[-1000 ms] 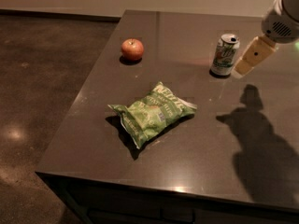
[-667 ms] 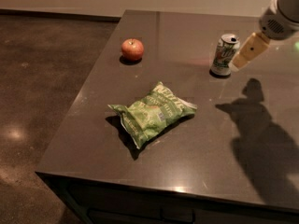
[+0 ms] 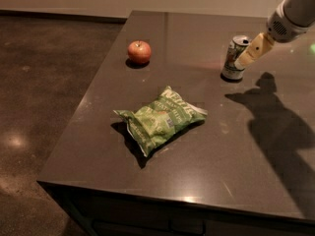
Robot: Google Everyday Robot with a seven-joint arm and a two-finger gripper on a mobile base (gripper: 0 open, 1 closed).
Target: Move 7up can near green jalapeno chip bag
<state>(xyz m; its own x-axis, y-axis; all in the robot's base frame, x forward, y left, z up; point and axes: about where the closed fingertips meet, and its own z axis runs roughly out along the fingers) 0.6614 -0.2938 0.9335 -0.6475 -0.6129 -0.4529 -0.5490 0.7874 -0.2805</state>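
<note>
The 7up can (image 3: 234, 58) stands upright on the dark table (image 3: 256, 146), at the far right part of it. The green jalapeno chip bag (image 3: 161, 119) lies flat near the table's middle, well in front and to the left of the can. My gripper (image 3: 250, 55) comes in from the upper right and sits right against the can's right side, at the height of its upper half. Whether it touches the can is not clear.
A red apple (image 3: 139, 52) sits at the back left of the table. The table's left edge (image 3: 83, 102) and front edge (image 3: 162, 195) drop to a dark polished floor (image 3: 44, 82). The arm's shadow lies across the table's right side.
My gripper has moved a little left and down, closing in on the can's right side. The can, bag and apple have not moved.
</note>
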